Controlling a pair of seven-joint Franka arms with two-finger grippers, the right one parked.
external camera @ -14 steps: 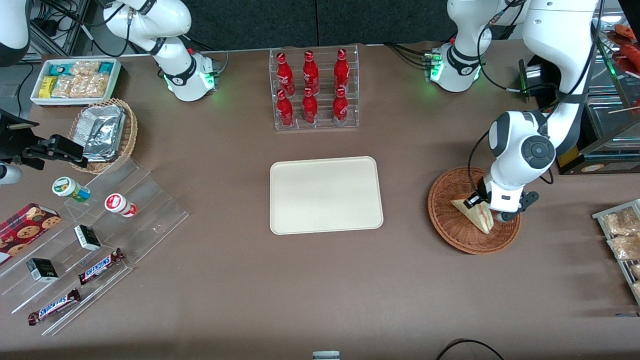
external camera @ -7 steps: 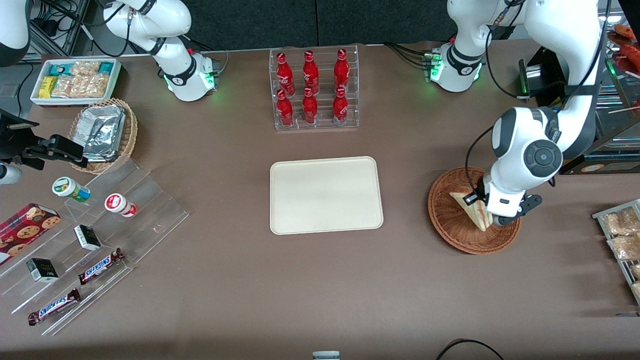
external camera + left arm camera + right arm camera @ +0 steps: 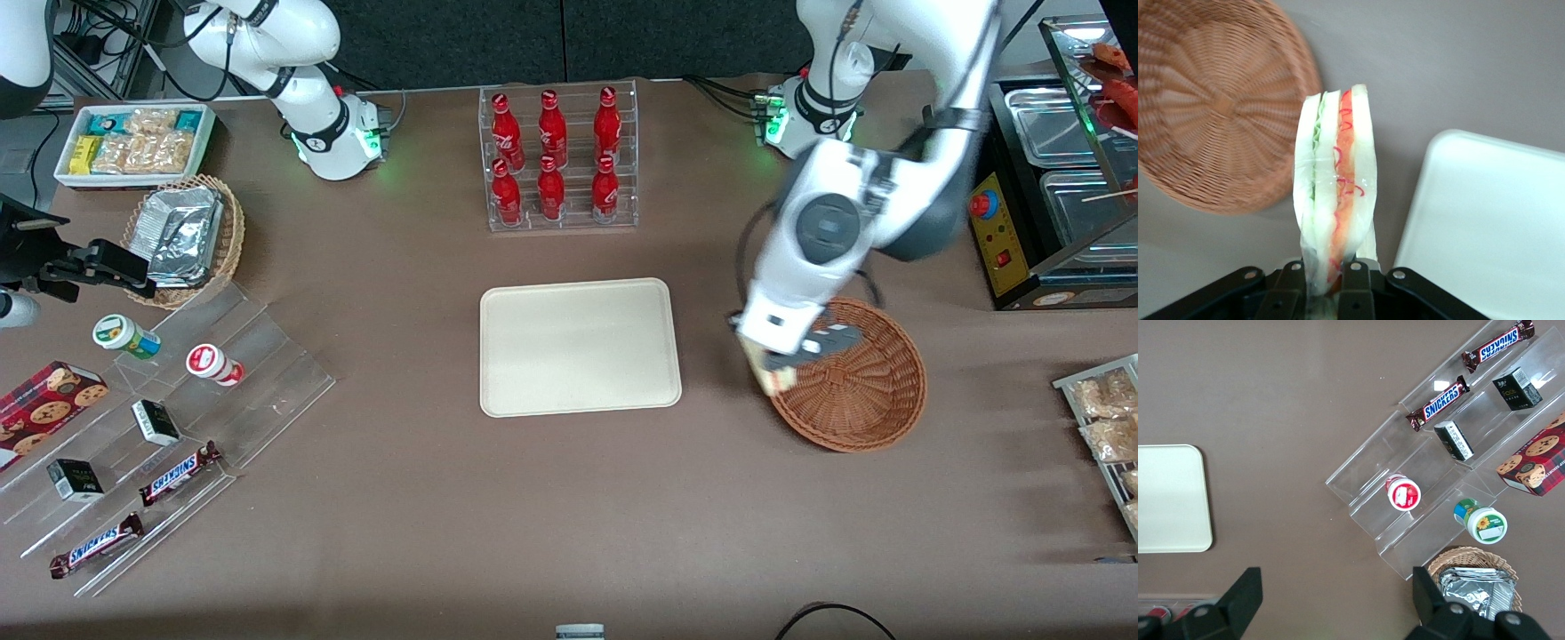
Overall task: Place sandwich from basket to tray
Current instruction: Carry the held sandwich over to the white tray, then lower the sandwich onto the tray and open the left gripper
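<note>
Pale sandwich (image 3: 1333, 193) is clamped in the gripper (image 3: 1325, 283), lifted above the basket (image 3: 867, 382) rim on the side facing the tray (image 3: 578, 347).

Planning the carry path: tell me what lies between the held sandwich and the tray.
Only bare brown tabletop. In the front view the gripper, shut on the sandwich, hangs over the basket rim nearest the tray.

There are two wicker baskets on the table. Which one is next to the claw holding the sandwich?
The larger reddish-brown basket, now empty; the gripper grips the sandwich above its rim. The smaller tan basket holds foil packets.
</note>
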